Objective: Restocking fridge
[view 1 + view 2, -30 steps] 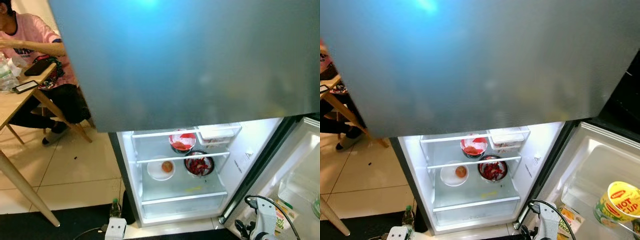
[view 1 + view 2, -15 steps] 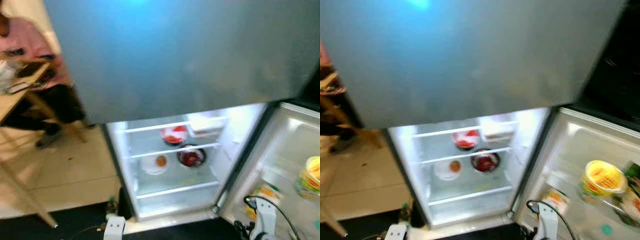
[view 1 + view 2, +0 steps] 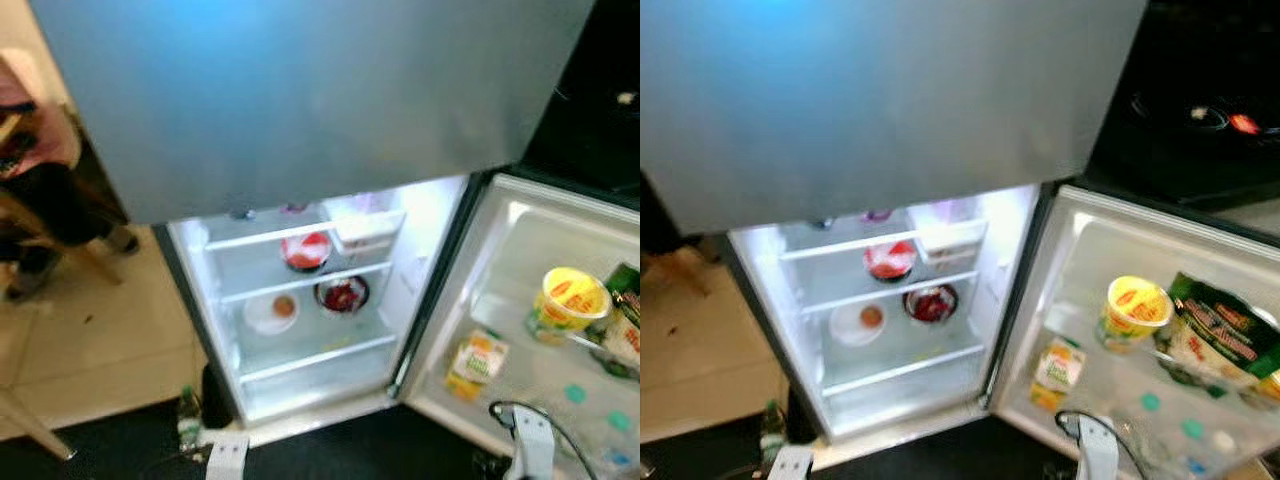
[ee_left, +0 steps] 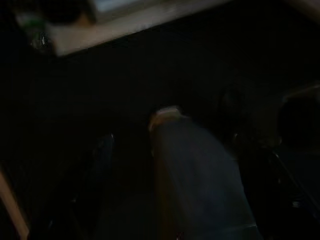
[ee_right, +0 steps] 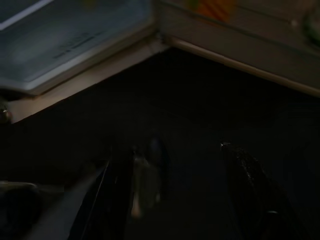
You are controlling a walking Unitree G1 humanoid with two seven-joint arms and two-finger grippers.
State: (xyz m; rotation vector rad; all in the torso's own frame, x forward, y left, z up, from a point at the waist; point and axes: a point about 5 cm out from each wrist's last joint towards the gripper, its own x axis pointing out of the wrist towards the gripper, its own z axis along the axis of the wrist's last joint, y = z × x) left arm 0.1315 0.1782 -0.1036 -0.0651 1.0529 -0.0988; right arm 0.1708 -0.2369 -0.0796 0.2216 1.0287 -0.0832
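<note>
fridge (image 3: 300,330) first: lower compartment stands open and lit, centre of the head frame, with the grey upper door (image 3: 300,90) shut above it. open lower door (image 3: 1080,250) swings out to the right of frame. its bins hold a green packet (image 3: 1225,335), a yellow cup (image 3: 1135,305) and a small carton (image 3: 1058,365).

shelves inside, top down: clear box (image 3: 365,228) beside a red bowl (image 3: 306,250); below them a dark bowl (image 3: 341,295) and a white plate (image 3: 270,312) with something orange on it. bottom shelf looks free, my pick for stocking.

person (image 3: 30,170) is seated at the left edge, blurred. a small bottle (image 3: 187,410) stands on the floor at the fridge's lower-left corner.

right gripper (image 5: 182,190) hangs low over the dark floor near the fridge base, spread wide, nothing in it.

left gripper (image 4: 195,150): very dark, i can't tell if it's clamped or not. in front of it sits what looks like a bottle-shaped item (image 4: 200,185) with a pale cap. long axis runs from frame centre to lower right, cap end toward centre, pointing at the bright strip at the upper left.

my guess: if plastic, it's light, smooth and a bit slippery. grip mid-body, not the cap.
</note>
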